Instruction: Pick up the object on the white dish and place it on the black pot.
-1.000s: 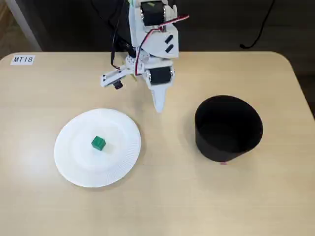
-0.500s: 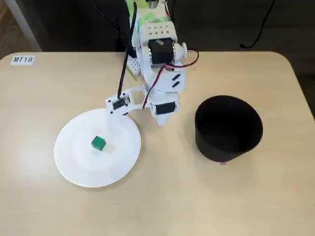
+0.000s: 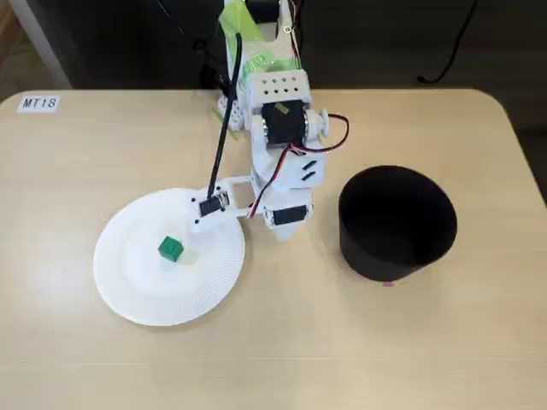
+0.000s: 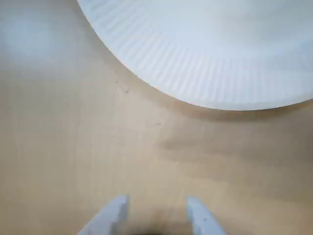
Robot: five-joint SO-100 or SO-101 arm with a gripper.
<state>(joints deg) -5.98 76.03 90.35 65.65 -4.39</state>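
Green cube sat on the white plate, a bit left of the plate's centre in the fixed view, flat on the surface, nothing touching it. Plate was on the tan table, left of middle. Black pot stood upright to the right of the plate, well apart from it, open top facing up; its inside was too dark to read. Arm reached in from the far edge of the table and hung over the gap between plate and pot, closer to the plate's right rim. Gripper pointed down at bare table just beside that rim, so the cube lay to its left in the fixed view, near but clearly apart, with part of the plate between them. A small black camera module on a white bracket stuck out from the arm and overlapped the plate's upper right edge in the fixed view. Wrist view: two pale fingertips entered from the bottom edge with a clear gap of bare wood between them, so the gripper was spread and held nothing. Ribbed rim of the plate filled the top of that view, ahead of the fingertips and not touching them. Cube wasn't visible in the wrist view. A white label reading MT18 sat at the table's far left corner.
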